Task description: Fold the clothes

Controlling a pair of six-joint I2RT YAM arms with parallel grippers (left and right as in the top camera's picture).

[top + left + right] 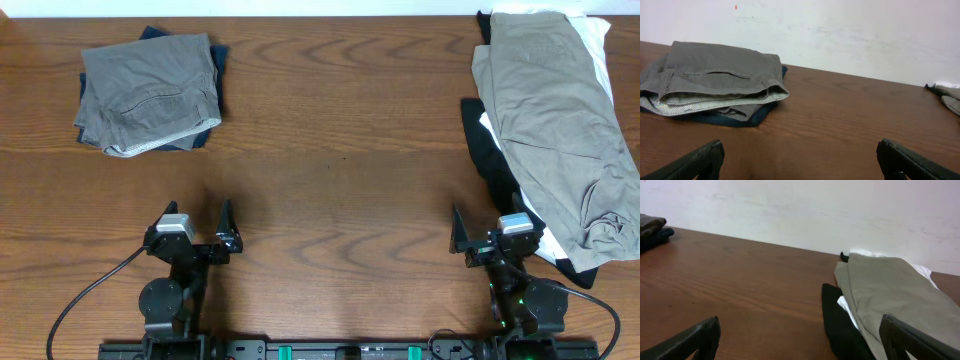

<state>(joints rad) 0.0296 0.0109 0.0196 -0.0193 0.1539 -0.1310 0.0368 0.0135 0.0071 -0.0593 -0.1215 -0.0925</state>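
A folded stack of clothes, grey trousers (150, 88) on a dark blue garment, lies at the far left of the table; it shows in the left wrist view (715, 80) too. An unfolded pile lies at the right: khaki trousers (560, 110) over a white garment and a black garment (495, 165). The pile also shows in the right wrist view (880, 290). My left gripper (196, 222) is open and empty near the front left. My right gripper (488, 230) is open and empty, at the front edge of the pile.
The brown wooden table (340, 150) spans the view between the two heaps. A white wall (840, 30) stands behind the far edge. Cables run from both wrists at the front edge.
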